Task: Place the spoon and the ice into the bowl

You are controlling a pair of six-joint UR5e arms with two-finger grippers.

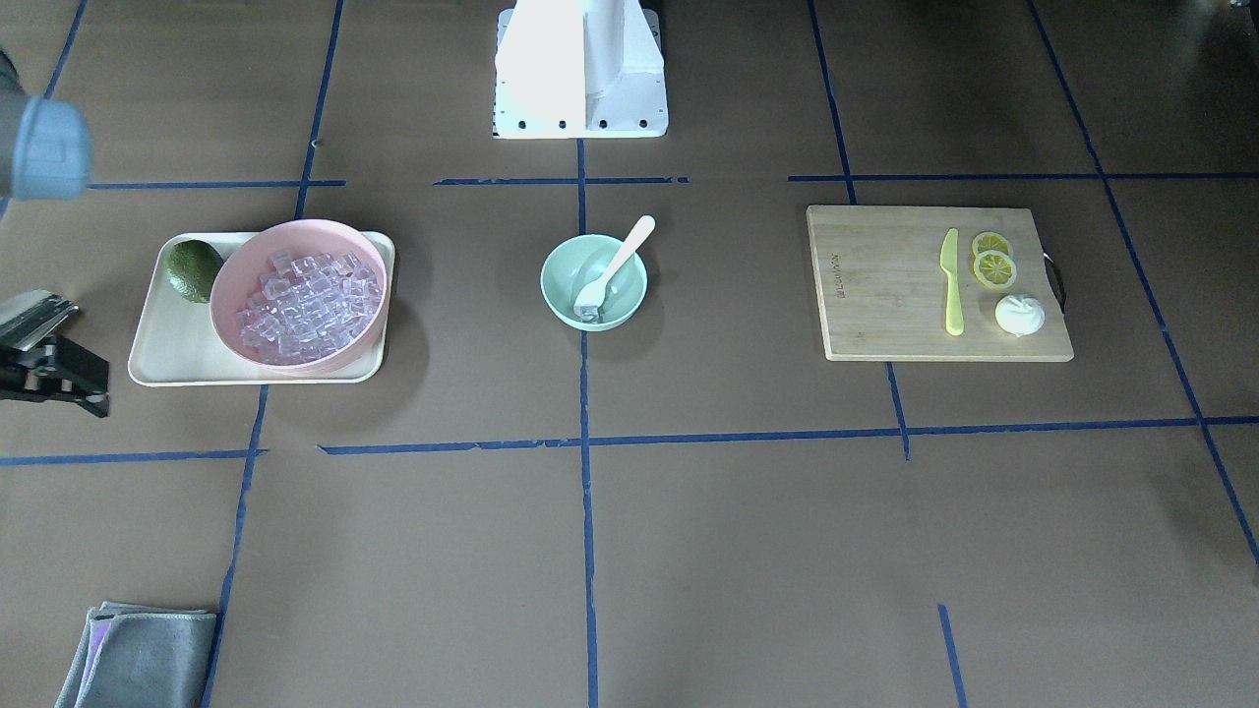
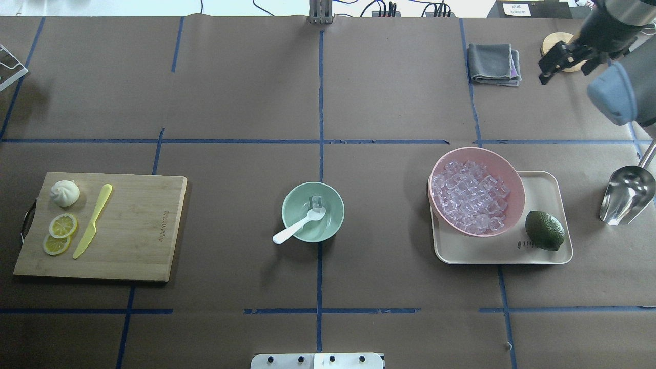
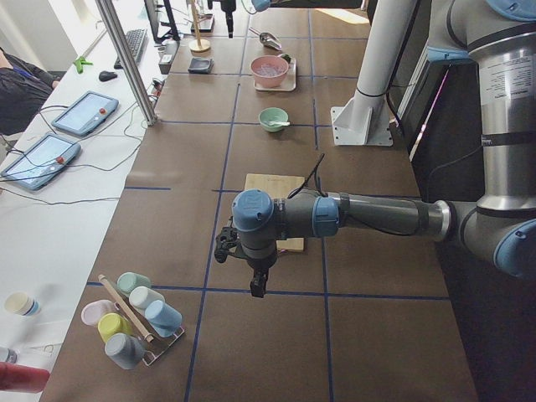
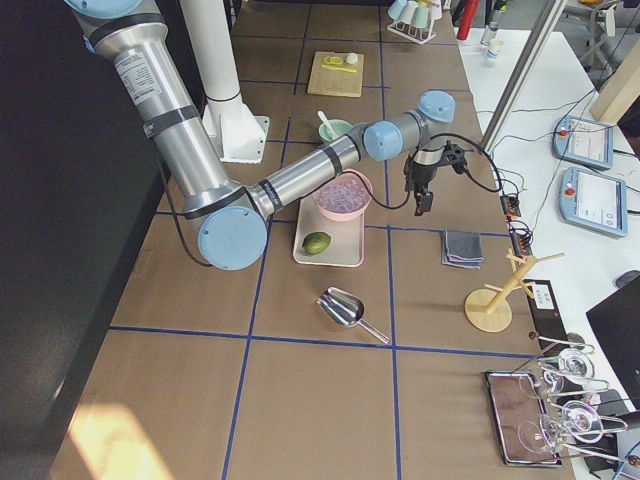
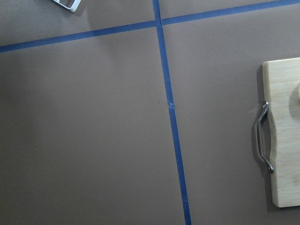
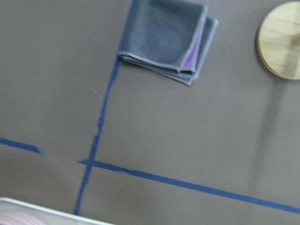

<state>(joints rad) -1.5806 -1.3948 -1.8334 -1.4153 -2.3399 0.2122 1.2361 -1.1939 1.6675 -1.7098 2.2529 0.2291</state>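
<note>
The mint-green bowl point(image 2: 330, 224) point(image 1: 629, 265) stands at the table's middle. The white spoon point(image 2: 294, 229) point(image 1: 618, 262) lies with its scoop inside the bowl and its handle leaning over the rim. One clear ice cube point(image 2: 316, 201) point(image 1: 588, 313) lies in the bowl by the scoop. More ice point(image 2: 474, 197) fills the pink bowl point(image 2: 512, 177) on the right. My right gripper point(image 2: 564, 69) point(image 4: 422, 200) hangs open and empty above the far right of the table, well away from both bowls. My left gripper point(image 3: 257, 289) hangs beyond the cutting board; I cannot tell whether it is open.
A cream tray point(image 2: 543, 256) holds the pink bowl and an avocado point(image 2: 544, 230). A metal scoop point(image 2: 628, 195) lies right of it. A cutting board point(image 2: 138, 230) carries a yellow-green knife point(image 2: 92, 220), lemon slices and a bun. A grey cloth point(image 2: 493, 62) lies far right.
</note>
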